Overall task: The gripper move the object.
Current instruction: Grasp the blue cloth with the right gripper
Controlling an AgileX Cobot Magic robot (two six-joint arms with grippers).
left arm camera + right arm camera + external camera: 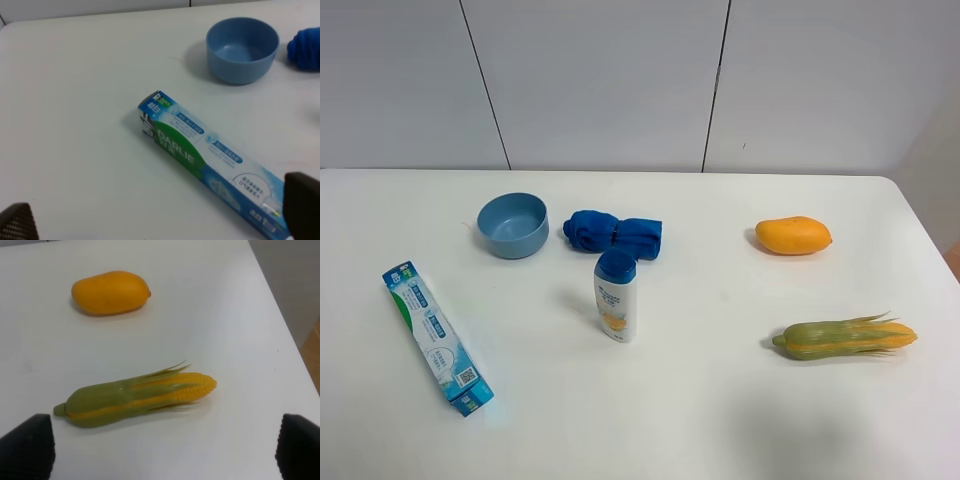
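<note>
white table below grey wall panels; left fingers and right fingers spread wide, apparently released.

A white surface fills the foreground under soft, even light. Behind its far edge stands a pale grey panelled wall, split by thin dark seams. Past the surface's rounded right corner shows a sliver of brownish floor.

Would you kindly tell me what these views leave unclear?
Left end effector: only two dark fingertips show in the left wrist view; the edge cuts off the rest.
Right end effector: likewise, right wrist view.
Toothpaste box: one end hidden behind a fingertip, left wrist view.
Bottle: label too small to read, exterior high view.
</note>
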